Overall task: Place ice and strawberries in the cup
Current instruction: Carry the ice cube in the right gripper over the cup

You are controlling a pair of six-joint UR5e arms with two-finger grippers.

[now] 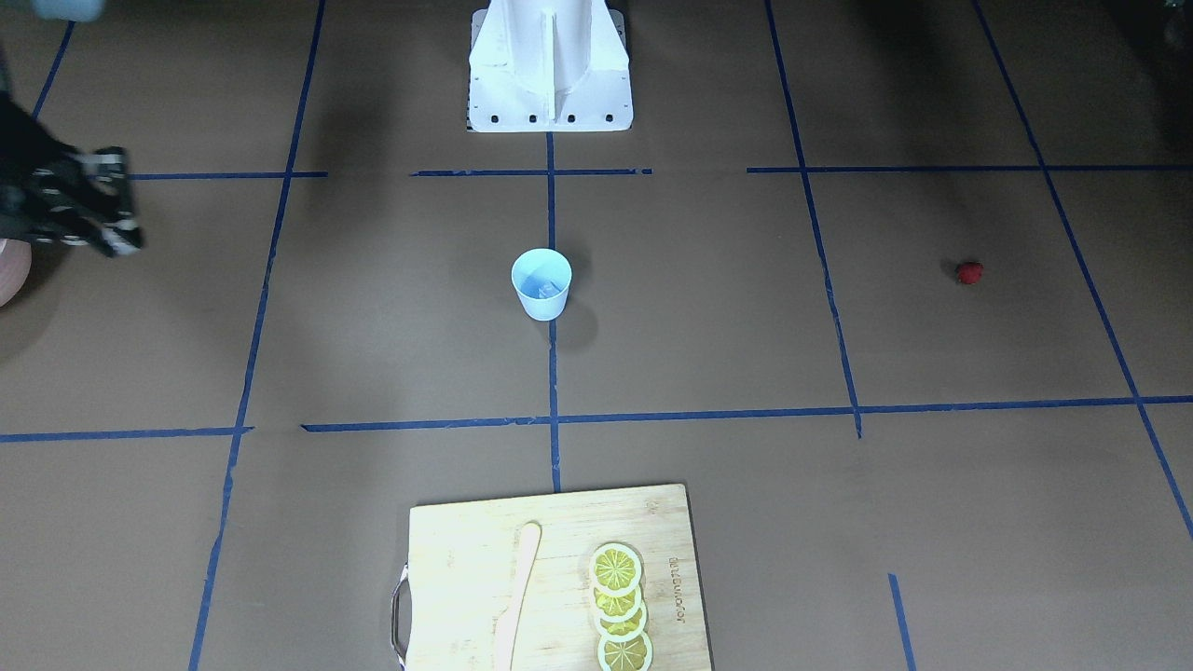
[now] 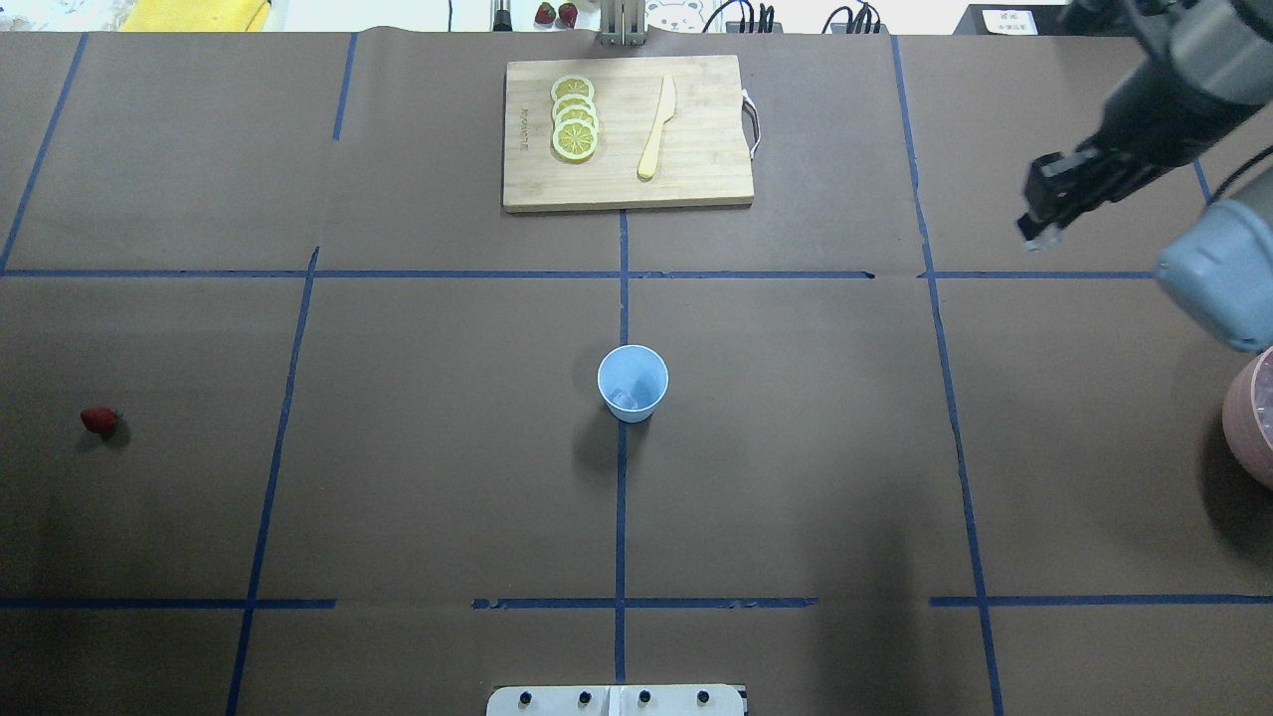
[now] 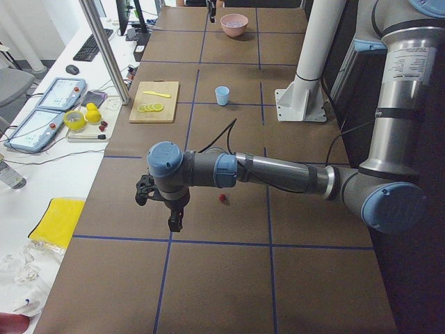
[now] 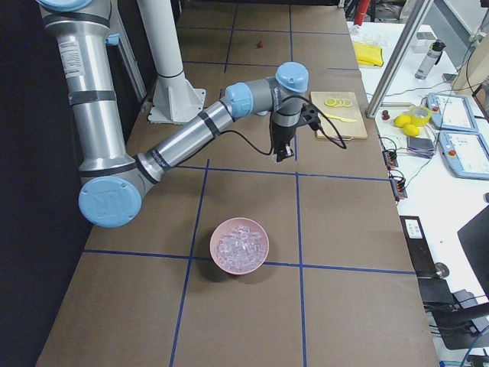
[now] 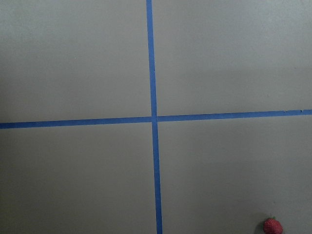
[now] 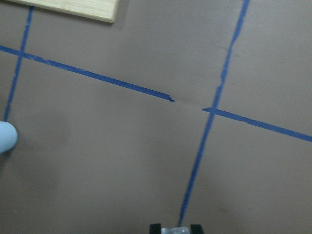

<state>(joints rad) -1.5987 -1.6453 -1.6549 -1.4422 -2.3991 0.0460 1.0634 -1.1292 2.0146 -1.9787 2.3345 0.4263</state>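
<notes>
Some ice (image 2: 627, 401) in cup (image 1: 541, 306); pink bowl (image 4: 241, 267) heaped with ice.

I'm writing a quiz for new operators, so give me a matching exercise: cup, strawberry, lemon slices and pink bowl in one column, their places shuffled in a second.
Things
1. cup
2. strawberry
3. lemon slices
4. pink bowl

Places
A. on the cutting board, beside the wooden knife
B. on the robot's right side, holding ice
C. alone on bare table, on the robot's left side
D. mid-table, on a blue tape line

Pairs: 1-D, 2-C, 3-A, 4-B
</notes>
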